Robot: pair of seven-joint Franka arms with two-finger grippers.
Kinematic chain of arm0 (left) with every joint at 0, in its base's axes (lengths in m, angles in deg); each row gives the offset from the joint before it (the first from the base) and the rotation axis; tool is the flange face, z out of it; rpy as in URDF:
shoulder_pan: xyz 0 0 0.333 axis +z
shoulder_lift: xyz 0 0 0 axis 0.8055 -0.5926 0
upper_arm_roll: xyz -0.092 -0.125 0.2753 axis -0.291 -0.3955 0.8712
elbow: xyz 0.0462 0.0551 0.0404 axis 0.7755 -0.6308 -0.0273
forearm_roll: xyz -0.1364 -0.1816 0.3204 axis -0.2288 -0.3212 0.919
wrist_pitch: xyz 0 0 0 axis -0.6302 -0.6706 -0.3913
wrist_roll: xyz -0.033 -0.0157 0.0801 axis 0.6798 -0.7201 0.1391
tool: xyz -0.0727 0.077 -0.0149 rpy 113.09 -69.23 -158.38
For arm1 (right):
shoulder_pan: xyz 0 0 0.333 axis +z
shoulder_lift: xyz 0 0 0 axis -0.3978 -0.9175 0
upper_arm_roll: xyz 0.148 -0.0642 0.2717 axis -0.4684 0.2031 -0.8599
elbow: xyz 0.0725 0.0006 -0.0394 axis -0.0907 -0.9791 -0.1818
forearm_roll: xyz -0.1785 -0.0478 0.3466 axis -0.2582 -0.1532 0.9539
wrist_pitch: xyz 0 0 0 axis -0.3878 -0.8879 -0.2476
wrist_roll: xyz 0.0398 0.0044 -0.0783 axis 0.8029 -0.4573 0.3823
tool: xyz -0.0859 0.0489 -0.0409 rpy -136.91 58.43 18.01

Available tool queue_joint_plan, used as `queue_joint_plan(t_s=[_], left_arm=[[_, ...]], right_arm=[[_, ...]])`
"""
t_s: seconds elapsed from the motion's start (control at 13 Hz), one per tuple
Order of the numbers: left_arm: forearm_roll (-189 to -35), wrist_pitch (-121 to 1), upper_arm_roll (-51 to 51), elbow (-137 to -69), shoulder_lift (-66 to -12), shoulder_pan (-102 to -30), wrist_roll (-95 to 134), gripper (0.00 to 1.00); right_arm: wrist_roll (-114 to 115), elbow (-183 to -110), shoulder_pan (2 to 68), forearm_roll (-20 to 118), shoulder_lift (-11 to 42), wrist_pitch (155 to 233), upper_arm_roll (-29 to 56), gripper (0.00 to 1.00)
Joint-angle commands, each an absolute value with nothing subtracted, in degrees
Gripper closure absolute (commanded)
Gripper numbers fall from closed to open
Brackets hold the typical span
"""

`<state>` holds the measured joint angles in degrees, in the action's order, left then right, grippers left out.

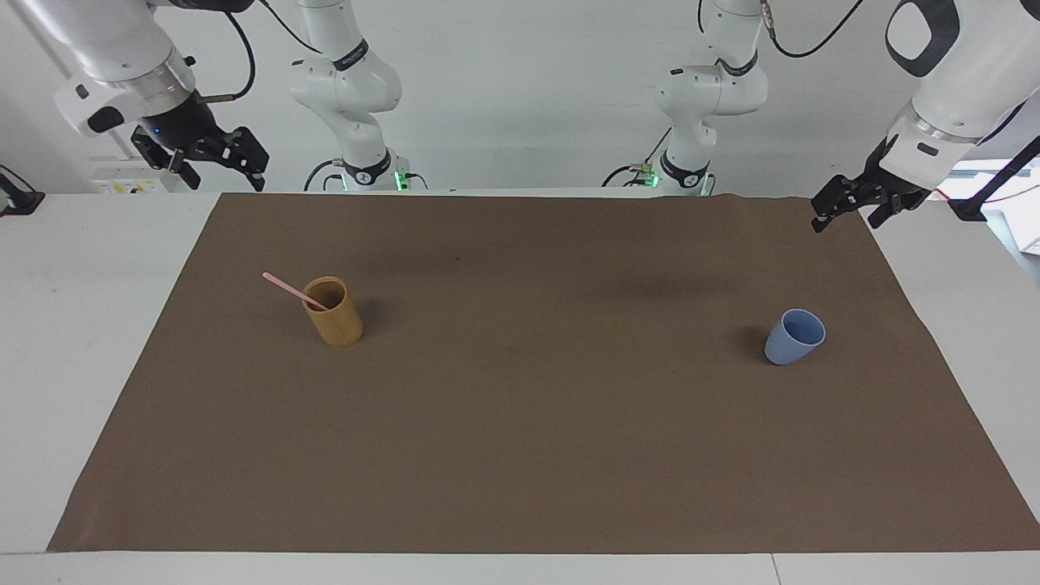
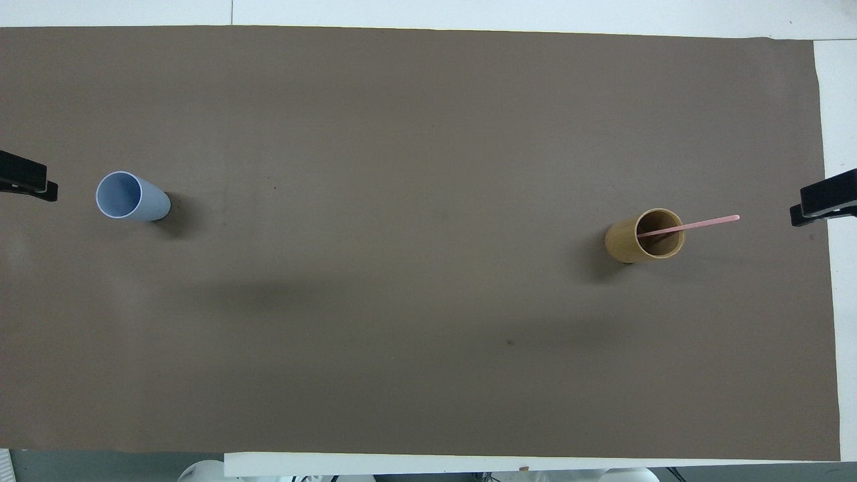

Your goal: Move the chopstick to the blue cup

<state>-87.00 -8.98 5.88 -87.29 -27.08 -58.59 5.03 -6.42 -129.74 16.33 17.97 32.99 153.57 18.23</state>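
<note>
The pale pink chopstick stands tilted in the tan bamboo holder toward the right arm's end of the table, its upper end leaning out over the rim. It also shows in the overhead view. The light blue cup stands upright and empty toward the left arm's end, and shows in the overhead view. My right gripper hangs open and empty, raised over the mat's edge at its end. My left gripper hangs open and empty, raised over the mat's side edge at its end. Both arms wait.
A brown mat covers most of the white table. The bamboo holder and the blue cup stand far apart on it. Only the grippers' tips show at the overhead view's side edges: left, right.
</note>
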Motion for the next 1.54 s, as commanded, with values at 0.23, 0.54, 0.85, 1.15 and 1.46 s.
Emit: queue_joint_plan(t_s=[0.23, 0.54, 0.85, 1.15, 1.46], left_arm=[[-87.37, -9.46, 5.21, -88.03, -26.68, -57.7, 4.65, 0.0], [-87.37, -9.54, 5.21, -88.03, -26.68, -57.7, 4.65, 0.0], [-87.37, -9.46, 5.21, -88.03, -26.68, -57.7, 4.65, 0.0], [-87.46, -20.07, 5.12, -99.98, -21.7, -57.79, 4.13, 0.0], [-86.93, -42.09, 5.3, -110.52, -27.62, -52.34, 4.56, 0.0]], right_arm=[[-5.03, -132.64, 15.79, 18.98, 35.01, 154.72, 18.05, 0.0], [-5.65, -132.55, 16.06, 18.98, 35.09, 154.72, 17.7, 0.0], [-5.38, -132.55, 15.71, 19.07, 35.09, 154.11, 17.79, 0.0], [-5.38, -132.55, 15.79, 19.07, 35.09, 154.11, 17.7, 0.0], [-5.38, -132.55, 15.88, 19.07, 35.09, 154.11, 17.7, 0.0]])
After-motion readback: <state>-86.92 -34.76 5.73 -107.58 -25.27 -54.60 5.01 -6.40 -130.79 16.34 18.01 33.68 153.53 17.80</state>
